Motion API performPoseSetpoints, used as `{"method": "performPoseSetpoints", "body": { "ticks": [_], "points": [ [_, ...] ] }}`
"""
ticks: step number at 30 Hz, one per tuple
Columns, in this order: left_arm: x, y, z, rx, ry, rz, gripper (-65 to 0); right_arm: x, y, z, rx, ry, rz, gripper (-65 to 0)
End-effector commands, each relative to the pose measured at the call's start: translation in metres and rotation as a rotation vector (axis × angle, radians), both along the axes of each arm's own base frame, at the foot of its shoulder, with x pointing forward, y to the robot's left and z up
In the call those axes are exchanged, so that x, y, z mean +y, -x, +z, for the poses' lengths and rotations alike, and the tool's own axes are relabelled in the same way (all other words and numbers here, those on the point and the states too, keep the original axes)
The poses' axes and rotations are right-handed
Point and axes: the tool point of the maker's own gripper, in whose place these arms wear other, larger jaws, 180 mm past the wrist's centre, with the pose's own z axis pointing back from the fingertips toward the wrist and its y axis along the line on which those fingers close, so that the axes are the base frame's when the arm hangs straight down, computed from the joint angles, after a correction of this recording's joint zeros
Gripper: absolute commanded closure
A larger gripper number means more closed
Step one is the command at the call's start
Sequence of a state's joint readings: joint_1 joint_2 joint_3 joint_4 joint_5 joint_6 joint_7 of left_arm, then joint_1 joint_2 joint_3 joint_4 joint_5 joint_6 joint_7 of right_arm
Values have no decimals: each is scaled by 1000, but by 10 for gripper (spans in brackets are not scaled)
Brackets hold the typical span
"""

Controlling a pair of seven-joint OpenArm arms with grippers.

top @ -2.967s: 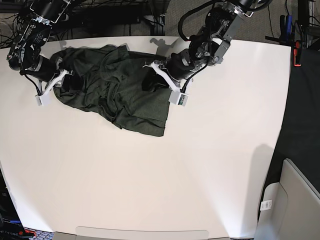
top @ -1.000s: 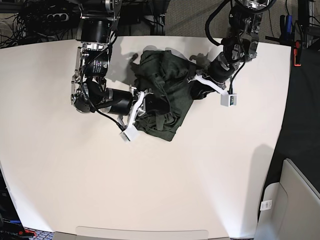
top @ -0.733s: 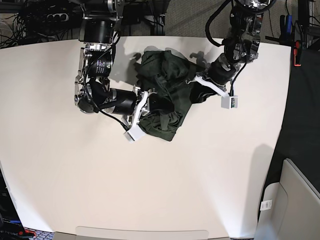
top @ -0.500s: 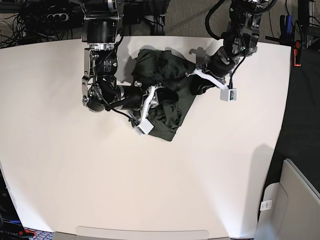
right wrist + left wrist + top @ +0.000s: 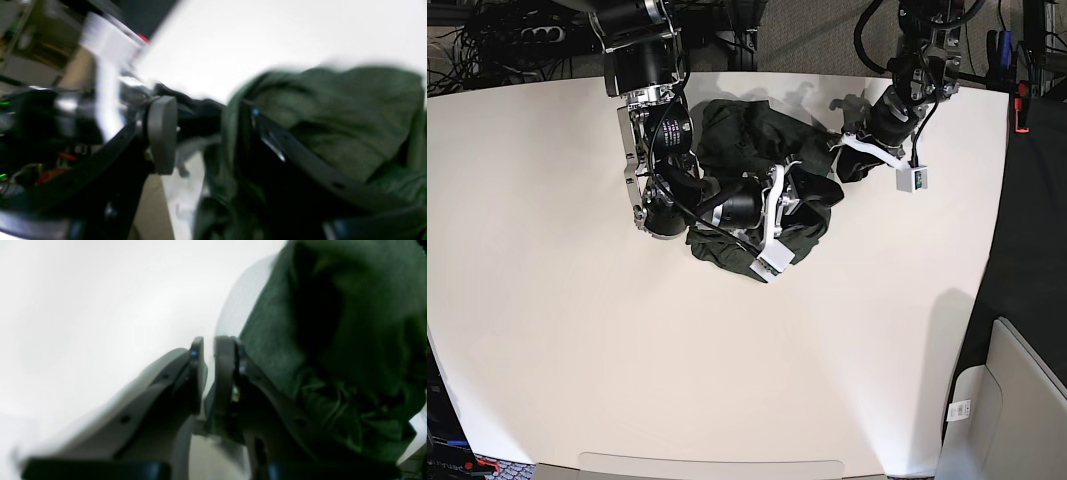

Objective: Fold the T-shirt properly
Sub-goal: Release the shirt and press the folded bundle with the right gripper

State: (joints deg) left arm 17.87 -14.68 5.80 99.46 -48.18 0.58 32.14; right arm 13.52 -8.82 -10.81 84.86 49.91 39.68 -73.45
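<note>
- Clearly we see the T-shirt point(image 5: 757, 165) bunched on the worktop point(image 5: 577, 350)'s far middle.
- Our right claw point(image 5: 206, 133), half-spread amid its folds, may drag cloth.
- Our left claw point(image 5: 208, 373), nearly shut beside the T-shirt, holds nothing and risks a miss.

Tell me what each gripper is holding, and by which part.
Only the T-shirt's edge is clamped, as far as shows. The right gripper stands open, the T-shirt draped over one finger; the left gripper is nearly closed on the cloth's edge.
</note>
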Motion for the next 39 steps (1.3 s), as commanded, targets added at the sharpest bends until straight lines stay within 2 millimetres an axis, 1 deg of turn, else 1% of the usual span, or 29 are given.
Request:
{"method": "performPoseSetpoints", "body": {
  "ticks": [1, 3, 6, 8, 11, 15, 16, 19, 21, 22, 24, 27, 29, 32, 35, 36, 37, 39],
  "points": [
    [0, -11, 19, -67, 9, 0, -59, 2, -5, 13, -32, -32, -2, -276],
    [2, -10, 18, -64, 7, 6, -59, 2, -1, 13, -30, -38, -3, -276],
    [14, -11, 19, -68, -3, 34, -59, 1, 4, 25, -54, -74, -8, -276],
    [18, -8, 17, -60, -7, 43, -59, 0, 8, 26, -52, -84, -16, -276],
    [18, -8, 17, -60, -7, 43, -59, -28, 1, 20, -64, -54, -78, -276],
    [19, -9, 17, -61, -9, 48, -59, -78, -13, 16, -83, -11, -184, -276],
    [19, -8, 17, -60, -9, 48, -59, -95, -17, 11, -79, 10, -215, -276],
    [19, -8, 17, -60, -9, 48, -59, -132, -22, 10, -95, 54, -280, -276],
    [18, -8, 17, -59, -8, 45, -59, -147, -21, 9, -108, 83, -294, -276],
    [17, -8, 16, -58, -7, 42, -59, -152, -21, 9, -114, 97, -295, -276],
    [16, -7, 16, -58, -5, 41, -59, -159, -17, 3, -104, 122, -296, -276],
    [16, -8, 16, -58, -5, 42, -59, -161, -13, -4, -95, 151, -287, -276],
    [16, -8, 16, -57, -5, 42, -59, -150, -7, -8, -89, 161, -249, -276],
    [16, -8, 15, -56, -4, 41, -59, -130, 3, -15, -88, 187, -173, -276],
    [16, -8, 15, -56, -3, 42, -59, -101, 14, -21, -101, 213, -89, -276],
    [17, -9, 16, -57, -4, 45, -59, -88, 19, -22, -108, 221, -46, -276],
    [18, -8, 15, -56, -5, 47, -59, -76, 24, -22, -117, 224, -6, -276],
    [18, -8, 15, -55, -6, 49, -59, -58, 32, -20, -134, 222, 59, -275]
  ]
}}
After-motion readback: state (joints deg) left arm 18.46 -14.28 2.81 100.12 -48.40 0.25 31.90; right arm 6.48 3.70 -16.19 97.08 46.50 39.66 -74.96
